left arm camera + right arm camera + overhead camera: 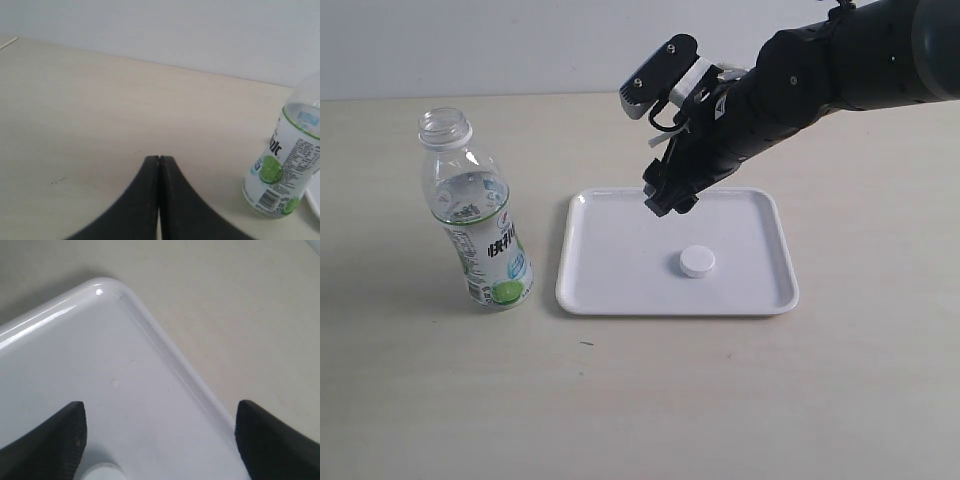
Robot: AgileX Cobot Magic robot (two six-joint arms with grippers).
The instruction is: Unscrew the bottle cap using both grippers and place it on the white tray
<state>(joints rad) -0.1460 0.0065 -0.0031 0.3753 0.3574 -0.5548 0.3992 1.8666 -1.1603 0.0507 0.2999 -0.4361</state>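
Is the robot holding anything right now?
Nothing. The right gripper hangs open above the white tray, where the bottle cap lies; the left gripper is shut empty.

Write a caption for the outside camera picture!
Open right gripper above the white tray, where the bottle cap lies; the uncapped bottle stands beside.

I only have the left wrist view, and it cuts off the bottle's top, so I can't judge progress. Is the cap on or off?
Observer: Off. The bottle stands with its neck bare.
Operator: Then where is the cap?
Observer: The cap lies flat on the tray, near its middle.
Operator: Is the right gripper holding it?
Observer: No. The right gripper hangs over the tray's far side with its jaws open, apart from the cap.
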